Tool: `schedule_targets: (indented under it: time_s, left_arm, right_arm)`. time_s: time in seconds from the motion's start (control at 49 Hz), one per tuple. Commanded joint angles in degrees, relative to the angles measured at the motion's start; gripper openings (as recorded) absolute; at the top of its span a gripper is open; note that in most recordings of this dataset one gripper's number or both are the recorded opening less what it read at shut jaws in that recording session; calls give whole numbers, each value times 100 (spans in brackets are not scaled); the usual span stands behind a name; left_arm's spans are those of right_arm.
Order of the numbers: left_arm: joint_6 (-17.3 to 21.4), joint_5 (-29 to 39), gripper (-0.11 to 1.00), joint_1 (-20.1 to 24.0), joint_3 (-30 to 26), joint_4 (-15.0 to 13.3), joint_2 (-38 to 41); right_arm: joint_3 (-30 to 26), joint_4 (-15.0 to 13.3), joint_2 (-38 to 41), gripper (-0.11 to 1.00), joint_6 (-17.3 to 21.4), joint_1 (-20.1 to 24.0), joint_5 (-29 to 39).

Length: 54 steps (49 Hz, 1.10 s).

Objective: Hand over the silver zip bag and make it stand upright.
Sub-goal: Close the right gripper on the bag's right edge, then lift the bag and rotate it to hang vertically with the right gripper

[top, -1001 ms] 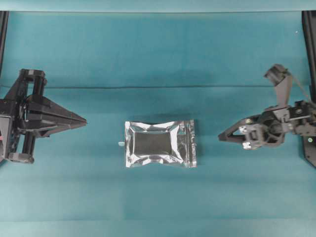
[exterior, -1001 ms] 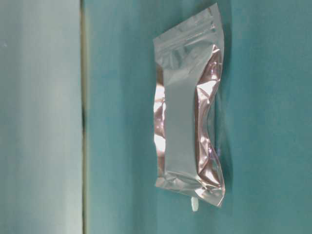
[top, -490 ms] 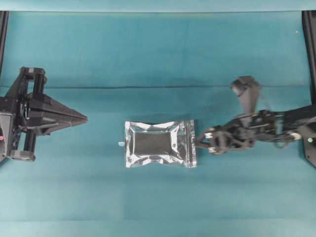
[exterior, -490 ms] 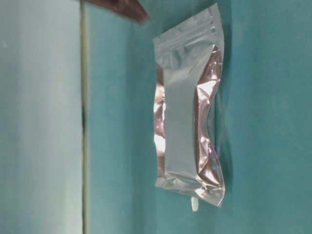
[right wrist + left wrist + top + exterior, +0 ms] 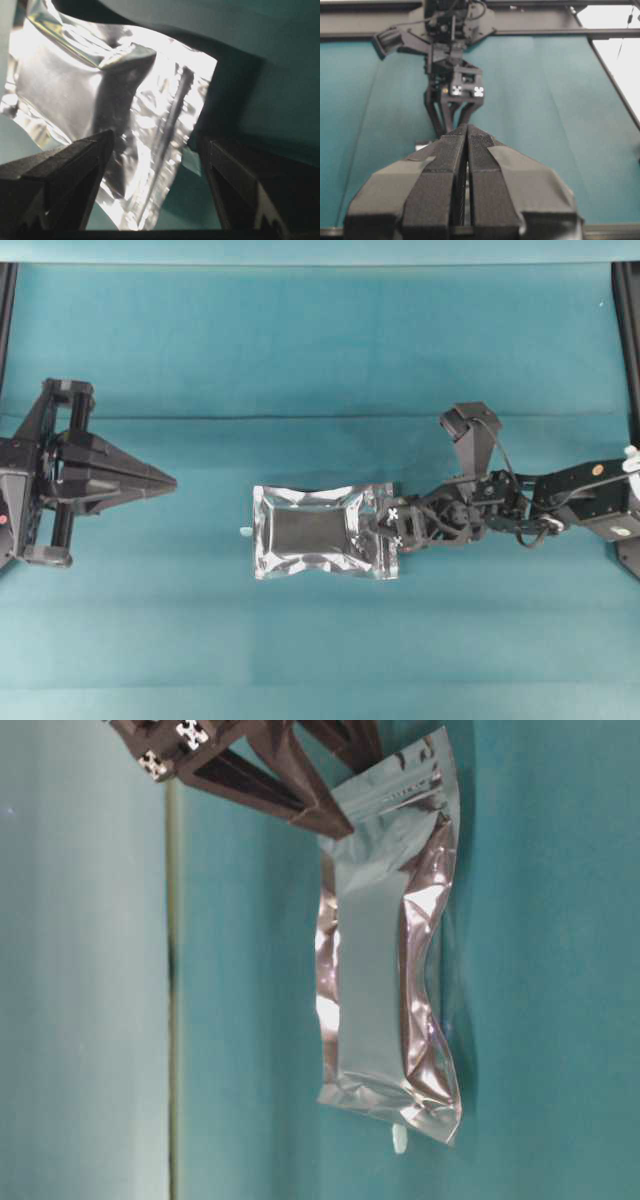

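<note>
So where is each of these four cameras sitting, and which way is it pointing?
Overhead: above the teal cloth, looking straight down; both arms show, the left end effector shut, the right end effector open at the shiny crinkled silver foil zip bag.
Table-level: low beside the cloth, picture turned sideways, close on the bag; right fingertips show.
Left wrist: on the left arm, facing across the cloth; own shut fingers and the right arm show.
Right wrist: looks between its own open fingers at the bag's zip end.
Shared: the bag, clearest in overhead and table-level.
</note>
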Motion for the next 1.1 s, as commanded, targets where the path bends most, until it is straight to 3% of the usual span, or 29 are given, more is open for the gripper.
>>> schedule_targets:
  time_s: [0.0,0.286,0.552,0.654,0.776,0.878,1.083]
  left_arm:
    - [-9,-26,1,44,-123,18,0]
    - [-9,-26,1,88,-114,18,-9]
    - [-9,-26,1,114,-105,18,-9]
    - [-9,-26,1,149,-105,18,-18]
    - [-9,-26,1,167,-105,18,-18]
    - [0,-26,1,176,-97,9,-18]
    - [0,-26,1,176,-97,9,-18]
  right_arm:
    - [-149,18,70,94,53,0,-158]
    - [-483,18,466,94,53,26,-211]
    - [-369,26,448,87,26,9,-396]
    - [-272,26,413,69,18,9,-396]
    - [-237,9,264,33,0,9,-404]
    - [-264,0,18,11,-88,-9,-396]
    - [-422,-132,-765,-1,-510,-167,211]
